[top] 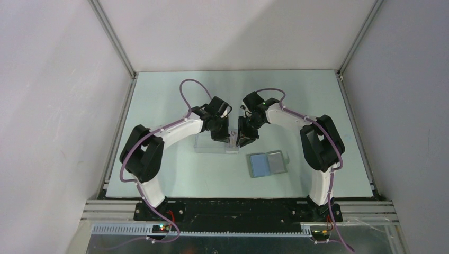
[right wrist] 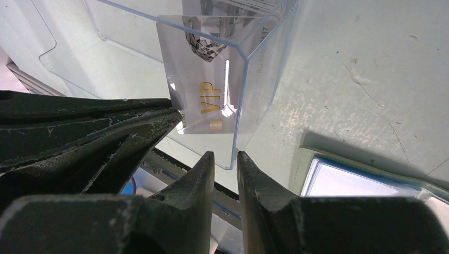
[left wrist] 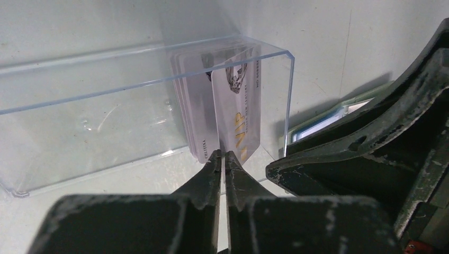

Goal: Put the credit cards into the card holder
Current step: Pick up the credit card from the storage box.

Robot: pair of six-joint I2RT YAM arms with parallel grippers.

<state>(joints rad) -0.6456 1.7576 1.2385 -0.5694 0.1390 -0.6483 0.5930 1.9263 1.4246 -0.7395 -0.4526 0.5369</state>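
Credit cards (left wrist: 233, 111) stand on edge in a stack at the right end of the clear case (left wrist: 106, 121), at the middle of the table (top: 174, 177). The front card, lettered VIP in gold, leans off the rest. Your left gripper (left wrist: 223, 159) has its fingers all but together, tips at that card's bottom edge; whether they pinch it cannot be told. Your right gripper (right wrist: 225, 161), narrowly parted, straddles the case's end wall. The card holder (top: 268, 164) lies open, near right of the case, apart from it.
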